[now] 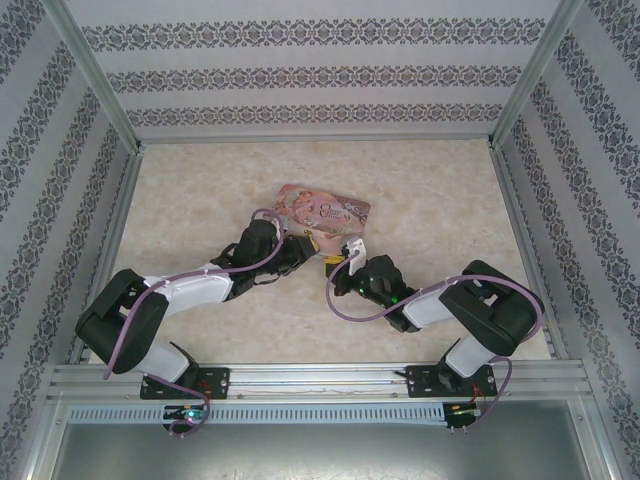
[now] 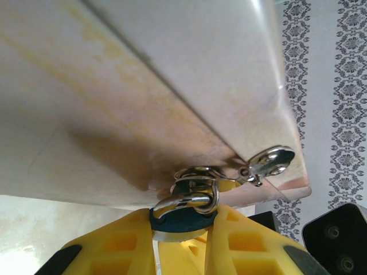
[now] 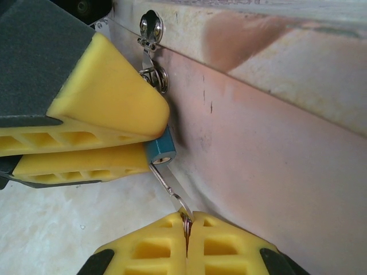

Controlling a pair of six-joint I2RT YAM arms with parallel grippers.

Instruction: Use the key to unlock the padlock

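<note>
Your left gripper [image 2: 183, 232] is clamped on the padlock [image 2: 182, 220] at the bottom centre of the left wrist view. The yellow fingers pinch the blue-teal body from both sides. The silver shackle [image 2: 193, 200] loops through a ring at the front of the pink tin box [image 2: 172, 86], just beside its latch [image 2: 269, 162].

In the right wrist view your right gripper [image 3: 186, 232] sits at the bottom centre, jaws pressed together on the head of the key [image 3: 170, 189]. The thin blade slants up and left to the underside of the padlock [image 3: 162, 150], where its tip seems to sit just outside the keyhole.

Expect both pieces to be very light, hard and slick, with thin metal. The key blade looks thin enough to bend if you push sideways, so once it's in, twist about its own axis and hold it by the flat head as now. Grip the padlock on its body, not the shackle. The tin will likely slide on the table [image 1: 200, 190] if you tug.
</note>
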